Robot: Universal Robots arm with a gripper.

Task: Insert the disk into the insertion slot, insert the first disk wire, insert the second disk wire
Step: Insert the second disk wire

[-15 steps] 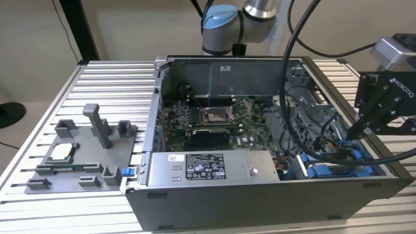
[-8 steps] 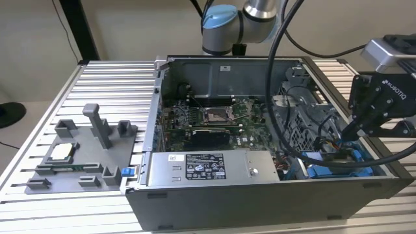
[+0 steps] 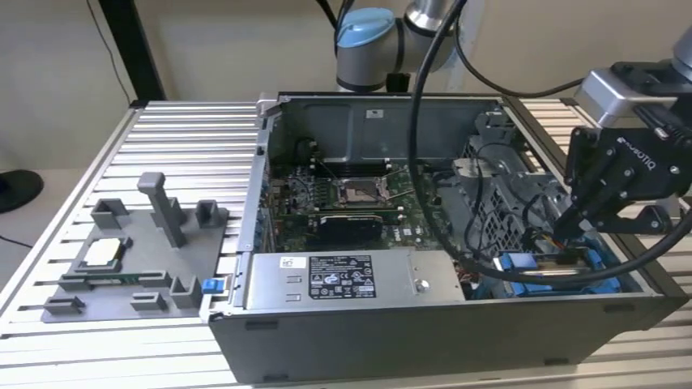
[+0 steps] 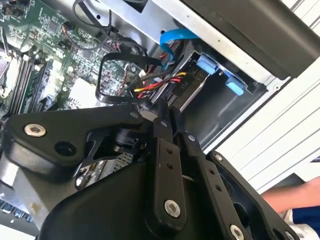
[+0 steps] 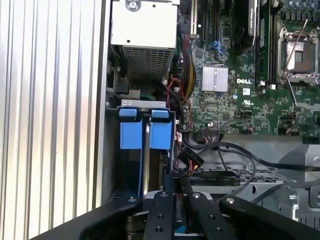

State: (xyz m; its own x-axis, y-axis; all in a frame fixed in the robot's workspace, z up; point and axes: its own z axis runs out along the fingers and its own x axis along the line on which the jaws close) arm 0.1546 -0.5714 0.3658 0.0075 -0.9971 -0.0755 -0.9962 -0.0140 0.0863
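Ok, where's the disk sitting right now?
In the exterior view, the disk lies inside the computer case toward the exterior view's right, beside the grey power-supply box and just below the end effector.

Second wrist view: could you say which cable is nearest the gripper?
The red, yellow and black wires, just ahead of the gripper; the flat blue cable lies farther.
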